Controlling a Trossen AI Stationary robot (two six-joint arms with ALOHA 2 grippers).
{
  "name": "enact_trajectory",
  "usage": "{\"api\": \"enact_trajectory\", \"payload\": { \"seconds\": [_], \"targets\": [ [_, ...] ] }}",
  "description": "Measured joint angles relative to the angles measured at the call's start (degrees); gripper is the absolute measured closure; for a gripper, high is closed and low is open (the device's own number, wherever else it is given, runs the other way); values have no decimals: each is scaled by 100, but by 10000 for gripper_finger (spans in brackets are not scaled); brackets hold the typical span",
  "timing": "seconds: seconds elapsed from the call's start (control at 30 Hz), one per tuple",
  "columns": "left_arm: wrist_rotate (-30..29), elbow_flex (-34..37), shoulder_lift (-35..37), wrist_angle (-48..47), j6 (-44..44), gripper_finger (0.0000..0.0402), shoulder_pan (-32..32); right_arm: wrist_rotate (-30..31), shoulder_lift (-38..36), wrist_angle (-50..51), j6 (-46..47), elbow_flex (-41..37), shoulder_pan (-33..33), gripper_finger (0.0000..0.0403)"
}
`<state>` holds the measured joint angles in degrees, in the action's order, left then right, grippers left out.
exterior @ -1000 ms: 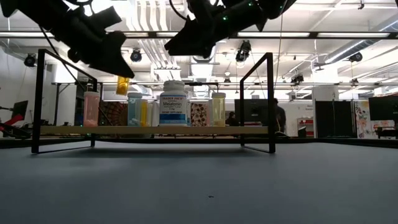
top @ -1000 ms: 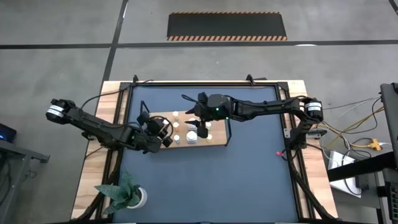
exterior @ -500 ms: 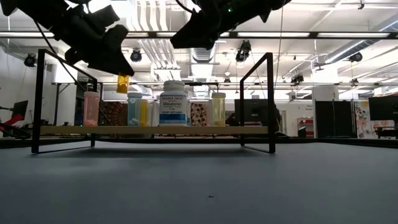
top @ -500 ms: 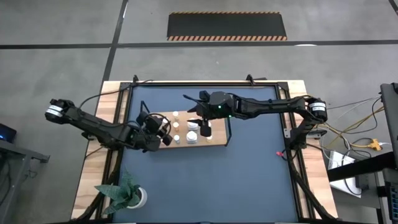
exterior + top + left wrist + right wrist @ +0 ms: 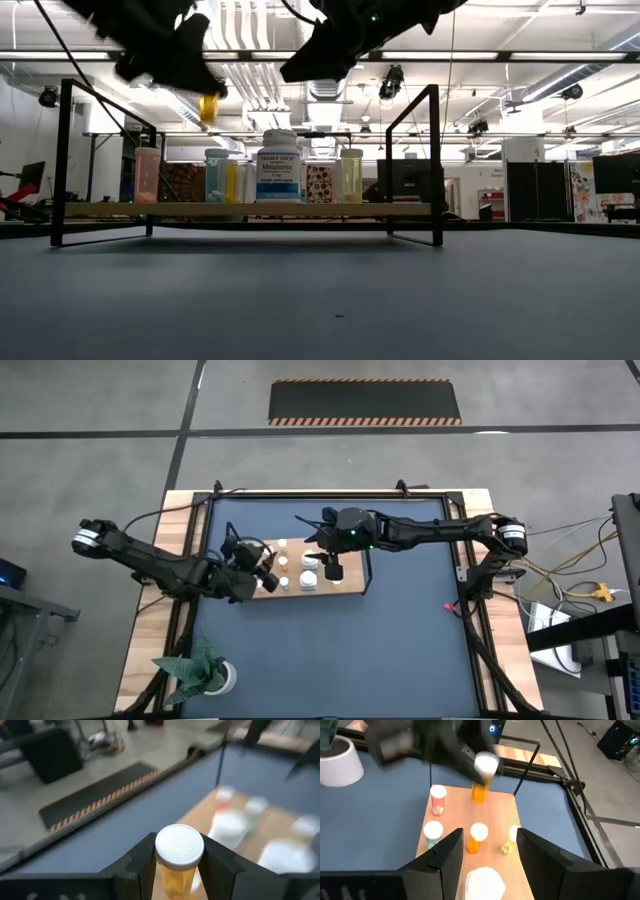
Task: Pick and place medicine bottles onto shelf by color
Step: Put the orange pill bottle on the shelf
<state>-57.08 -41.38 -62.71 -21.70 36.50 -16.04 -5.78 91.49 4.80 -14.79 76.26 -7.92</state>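
Note:
My left gripper (image 5: 179,865) is shut on an orange medicine bottle (image 5: 209,108) with a white cap, held in the air above the left part of the shelf (image 5: 330,209). The shelf is a wooden board in a black frame. On it stand a pink bottle (image 5: 147,175), a bluish one (image 5: 216,175), a large white one (image 5: 279,165) and a yellowish one (image 5: 351,175). My right gripper (image 5: 487,857) hovers open over the shelf's middle (image 5: 330,567), nothing between its fingers. My left gripper pinches the orange bottle's top, at the white cap (image 5: 179,847) and the neck just under it, between its two fingers. The fingers (image 5: 142,862) come from the table's left, slanting a little downward. The bottle hangs upright below them, lifted clear of the shelf.
A white pot with a green plant (image 5: 205,672) stands at the table's near left corner. The shelf's black frame ends (image 5: 434,165) rise at both sides of the board. The dark blue tabletop (image 5: 400,650) lies bare to the right and near side.
My left gripper has gone up with the orange bottle, which stays upright and now hangs higher above the shelf than a second ago.

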Motion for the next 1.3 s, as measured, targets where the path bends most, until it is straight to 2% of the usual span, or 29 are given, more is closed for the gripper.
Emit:
{"api": "enact_trajectory", "payload": {
  "seconds": [0.17, 0.3, 0.47, 0.67, 0.9, 1.3],
  "targets": [
    [186, -696, 93, 28, -1109, 290, -8, -14, -72, 130, -80, 317, 0, 224],
    [206, -931, 276, -28, -1571, 290, 6, -31, 155, 162, -83, 648, 2, 223],
    [199, -789, 510, -383, -1208, 290, 7, -67, 509, 186, -115, 894, -24, 227],
    [216, -604, 463, -425, -1149, 290, -14, -323, 839, -381, -78, 954, -33, 210],
    [299, -602, 537, 117, -1193, 290, -17, -337, 1018, -873, 72, 963, -89, 187],
    [355, -599, 676, 355, -1353, 290, -14, -328, 1374, -1539, 231, 959, -87, 183]
  ]
}}
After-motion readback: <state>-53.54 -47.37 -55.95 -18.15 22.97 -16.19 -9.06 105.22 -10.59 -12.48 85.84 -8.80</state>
